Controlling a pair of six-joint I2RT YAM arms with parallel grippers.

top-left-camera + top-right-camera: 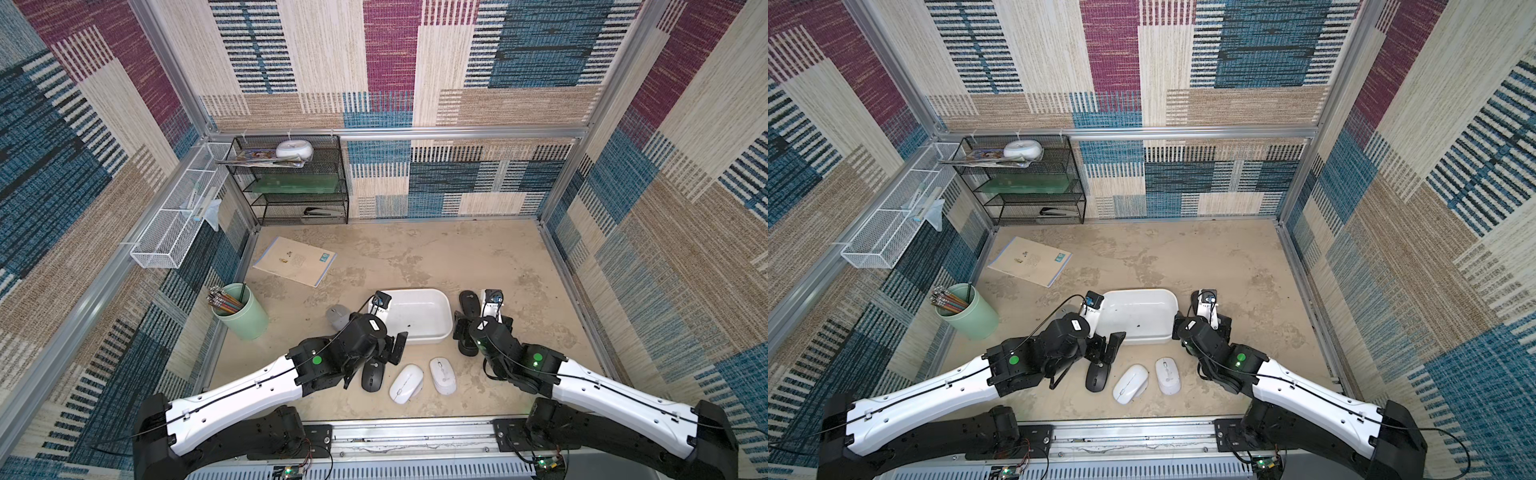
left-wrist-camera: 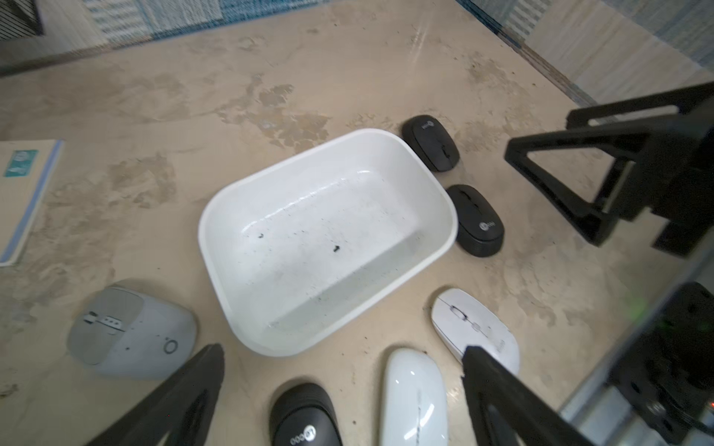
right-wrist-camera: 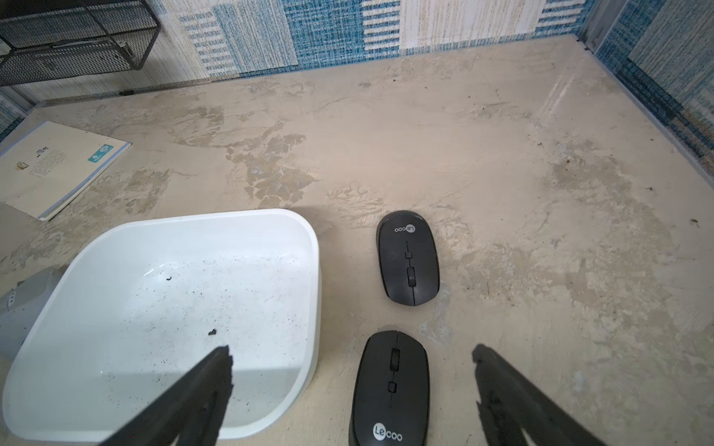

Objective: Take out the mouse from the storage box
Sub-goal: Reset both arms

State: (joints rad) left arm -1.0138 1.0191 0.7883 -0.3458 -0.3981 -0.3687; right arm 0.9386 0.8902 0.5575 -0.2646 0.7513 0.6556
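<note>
The storage box (image 1: 415, 316) (image 2: 317, 239) (image 3: 154, 309) is a shallow white tub at mid-table, holding only dark specks. Several mice lie on the table around it. A grey mouse (image 1: 337, 316) (image 2: 131, 332) is to its left. In front are a black mouse (image 1: 372, 374) (image 2: 305, 417) and two white ones (image 1: 406, 383) (image 1: 442, 375). Two black mice (image 3: 407, 258) (image 3: 390, 386) lie to its right. My left gripper (image 1: 382, 353) (image 2: 343, 352) hangs open over the front black mouse. My right gripper (image 1: 465, 338) (image 3: 351, 352) is open above the nearer right-hand black mouse, gripping nothing.
A notebook (image 1: 295, 261) lies at the back left of the table, and a green cup of pencils (image 1: 245, 316) stands by the left wall. A black mesh rack (image 1: 291, 178) fills the back left corner, with a white wire basket (image 1: 178, 216) on the left wall.
</note>
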